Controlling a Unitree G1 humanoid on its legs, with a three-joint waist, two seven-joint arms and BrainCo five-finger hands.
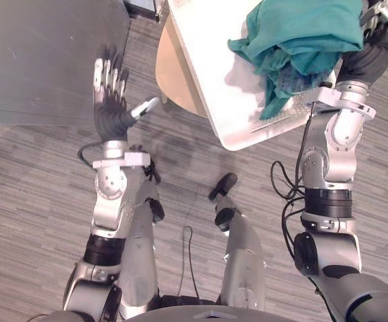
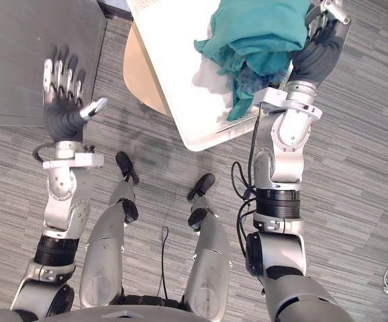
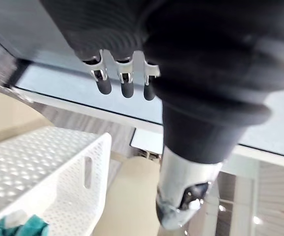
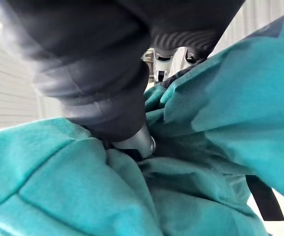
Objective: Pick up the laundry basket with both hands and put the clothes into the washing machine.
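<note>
A white perforated laundry basket (image 1: 201,60) rests on a beige round stand in front of me. A bundle of teal clothes (image 1: 301,33) is bunched at the basket's right end, with a fold hanging down inside it. My right hand (image 1: 368,54) is at the right side of that bundle. In the right wrist view its thumb (image 4: 107,98) is sunk into the teal clothes (image 4: 220,98) and its fingers curl behind a fold, pinching the cloth. My left hand (image 1: 110,107) hangs in the air left of the basket, open with straight fingers (image 3: 125,86), touching nothing.
A large grey flat-topped unit (image 1: 39,60) fills the upper left, just beyond my left hand. The beige stand (image 1: 174,74) juts out from under the basket's left side. Grey striped floor (image 1: 33,201) lies all round.
</note>
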